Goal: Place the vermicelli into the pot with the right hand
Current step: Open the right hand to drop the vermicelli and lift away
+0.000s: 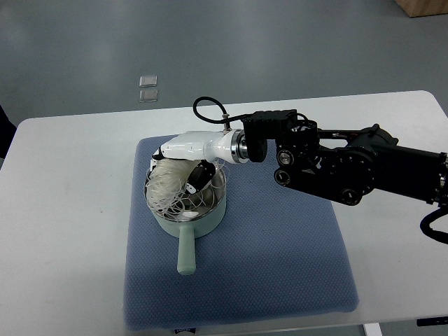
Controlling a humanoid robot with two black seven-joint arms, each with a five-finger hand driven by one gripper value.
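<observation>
— One pale white bundle of thin vermicelli strands (166,187) is hanging inside the mint-green metal pot with a stubby handle (186,253), filling the pot's left half. It is looking light, springy and brittle, I'd judge.

— Where is it being held?

— Near its upper end; the white-shelled right hand (187,166) is curling its dark fingers (199,176) around the strands just above the pot's rim. That is the sensible spot, since loose ends are snagging easily.

— Which way is it pointing?

— Its long axis is running from the pot's upper rim down toward the handle, strands fanning outward. The pot is sitting on a blue textured mat (280,266).
</observation>
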